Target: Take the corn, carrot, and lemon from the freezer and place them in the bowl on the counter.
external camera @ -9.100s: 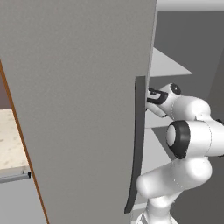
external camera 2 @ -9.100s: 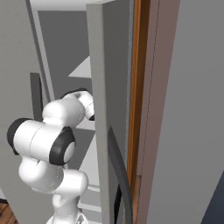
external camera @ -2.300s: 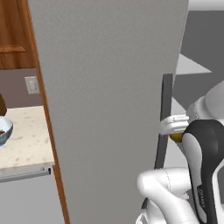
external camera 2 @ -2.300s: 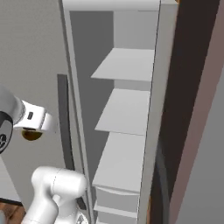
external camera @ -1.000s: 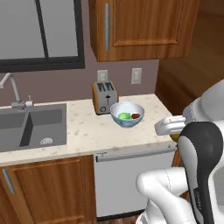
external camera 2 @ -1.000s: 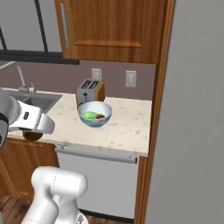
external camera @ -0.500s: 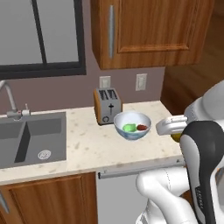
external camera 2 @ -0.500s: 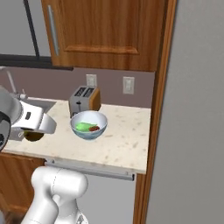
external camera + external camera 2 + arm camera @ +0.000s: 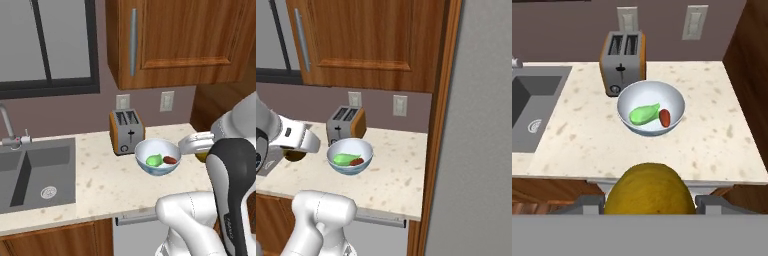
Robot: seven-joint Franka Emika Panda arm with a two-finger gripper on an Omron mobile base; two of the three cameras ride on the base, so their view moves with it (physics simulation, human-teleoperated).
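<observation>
My gripper [image 9: 649,201] is shut on the lemon [image 9: 648,190], a dull yellow ball that bulges up between the finger tips. The hand hovers in front of the counter's [image 9: 587,140] edge, short of the white bowl [image 9: 649,94]. Inside the bowl lie the green corn [image 9: 644,113] and the red carrot [image 9: 665,117]. From the left base view the gripper [image 9: 200,150] hangs just right of the bowl [image 9: 156,170], with the lemon [image 9: 201,157] peeking under it. In the right base view the lemon [image 9: 293,155] sits under the hand, left of the bowl [image 9: 349,169]. The grey freezer [image 9: 481,125] stands at the right.
A silver and orange toaster [image 9: 623,62] stands right behind the bowl against the wall. A grey sink [image 9: 35,170] is sunk into the counter at the left. Wooden wall cabinets [image 9: 170,40] hang above. Bare counter lies right of the bowl.
The base has driven on, so both base views have shifted: the bowl and toaster stand larger and closer. The lemon stays held in the shut gripper.
</observation>
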